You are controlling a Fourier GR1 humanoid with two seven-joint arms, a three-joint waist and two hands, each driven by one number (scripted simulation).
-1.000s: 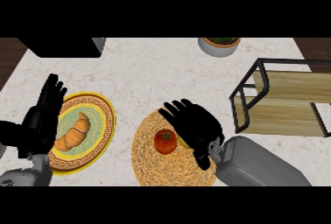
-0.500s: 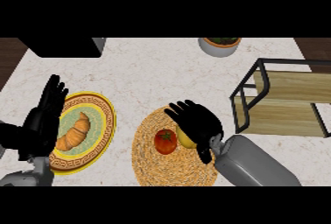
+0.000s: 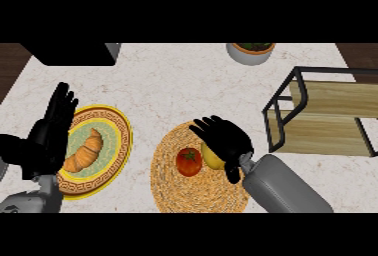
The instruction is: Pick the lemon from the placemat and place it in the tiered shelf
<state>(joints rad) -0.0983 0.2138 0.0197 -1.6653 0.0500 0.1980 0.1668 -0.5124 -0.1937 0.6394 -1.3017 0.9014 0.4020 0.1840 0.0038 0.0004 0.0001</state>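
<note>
Head view: the lemon [image 3: 212, 156] lies on the round woven placemat [image 3: 193, 192], just beside a tomato [image 3: 189, 161]. The right hand [image 3: 226, 141] covers the lemon's right side, fingers still extended, though contact is hard to judge. The shelf [image 3: 325, 111] stands well apart at right. The left hand [image 3: 50, 132] rests open, fingers up, over a plate [image 3: 111, 131] holding a croissant [image 3: 85, 153].

Yellow lemon [image 3: 212, 156] on woven placemat [image 3: 184, 192]; wooden tiered shelf [image 3: 332, 117] apart.
</note>
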